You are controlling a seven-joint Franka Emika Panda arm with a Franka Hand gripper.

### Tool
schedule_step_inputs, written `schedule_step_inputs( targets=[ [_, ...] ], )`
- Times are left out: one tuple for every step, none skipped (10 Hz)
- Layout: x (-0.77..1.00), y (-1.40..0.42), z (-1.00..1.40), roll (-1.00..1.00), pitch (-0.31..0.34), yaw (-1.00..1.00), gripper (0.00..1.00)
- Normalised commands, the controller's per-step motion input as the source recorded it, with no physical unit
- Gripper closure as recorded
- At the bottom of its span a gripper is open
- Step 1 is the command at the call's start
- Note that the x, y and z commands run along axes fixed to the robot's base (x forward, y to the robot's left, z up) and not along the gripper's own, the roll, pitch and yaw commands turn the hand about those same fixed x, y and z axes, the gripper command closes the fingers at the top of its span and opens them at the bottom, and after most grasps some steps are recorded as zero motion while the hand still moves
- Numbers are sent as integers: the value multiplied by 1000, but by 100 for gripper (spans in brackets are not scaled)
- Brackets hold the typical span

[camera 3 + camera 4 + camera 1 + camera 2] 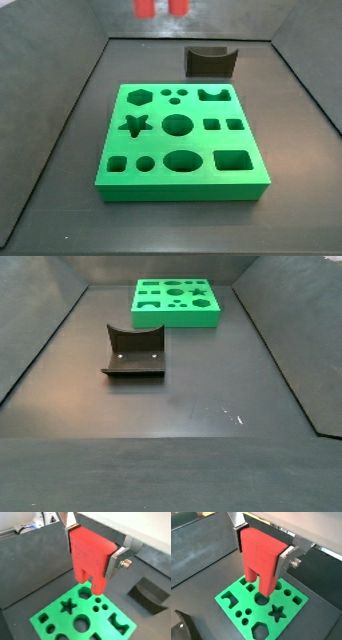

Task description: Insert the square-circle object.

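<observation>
My gripper is shut on the square-circle object, a matte red block with two pegs pointing down. Silver fingers clamp its two sides. It also shows in a wrist view with the gripper around it. It hangs in the air above the green board with shaped holes, its pegs clear of the board. In a side view only the two red pegs show at the top edge, beyond the board. The other side view shows the board alone, with the gripper out of view.
A dark grey curved block stands on the dark floor near the board, also in a side view and a wrist view. Dark sloping walls enclose the floor.
</observation>
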Motion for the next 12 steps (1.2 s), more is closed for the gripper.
schedule_step_inputs(
  targets=[
    [0,-1000,-1000,97,0,77,100],
    [0,-840,-1000,140,-9,0,100],
    [0,-711,-1000,190,-3,0,100],
    [9,-706,-1000,174,0,54,100],
    [34,-754,-669,299,106,46,100],
    [0,-663,-886,129,20,0,100],
    [-211,-506,-923,-60,23,0,100],
    [-231,-551,-794,-121,51,0,100],
    [-266,-411,-634,-230,29,11,100],
    [-231,-237,-549,-280,1,54,100],
    [-249,-3,-337,13,0,0,100],
    [-209,0,-357,71,0,-97,100]
  ],
)
